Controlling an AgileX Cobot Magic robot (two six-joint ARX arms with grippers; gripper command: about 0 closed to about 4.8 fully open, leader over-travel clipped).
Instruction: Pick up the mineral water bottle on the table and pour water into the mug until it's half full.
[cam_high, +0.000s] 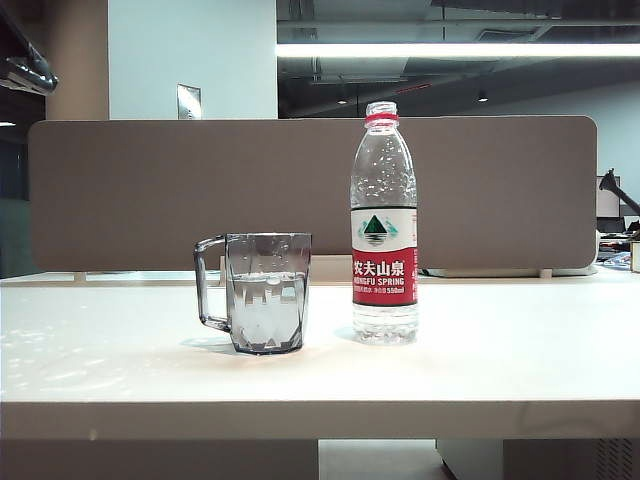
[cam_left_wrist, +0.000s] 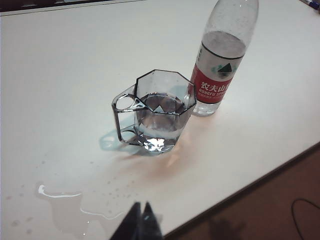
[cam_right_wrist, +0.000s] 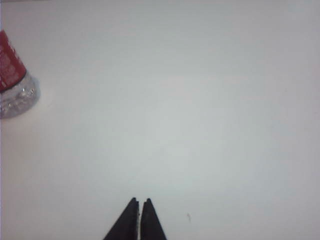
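Note:
The mineral water bottle stands upright and uncapped on the white table, with water only in its lower part. Just left of it stands the grey-tinted faceted mug, handle to the left, holding water to about half its height. In the left wrist view the mug and bottle stand side by side, well beyond my left gripper, which is shut and empty. My right gripper is shut and empty over bare tabletop, with the bottle's base far off to one side. Only my left gripper shows in the exterior view, at the top-left corner.
A puddle of spilled water with scattered droplets lies on the table close to my left gripper. The table's front edge runs close by. A brown partition panel stands behind the table.

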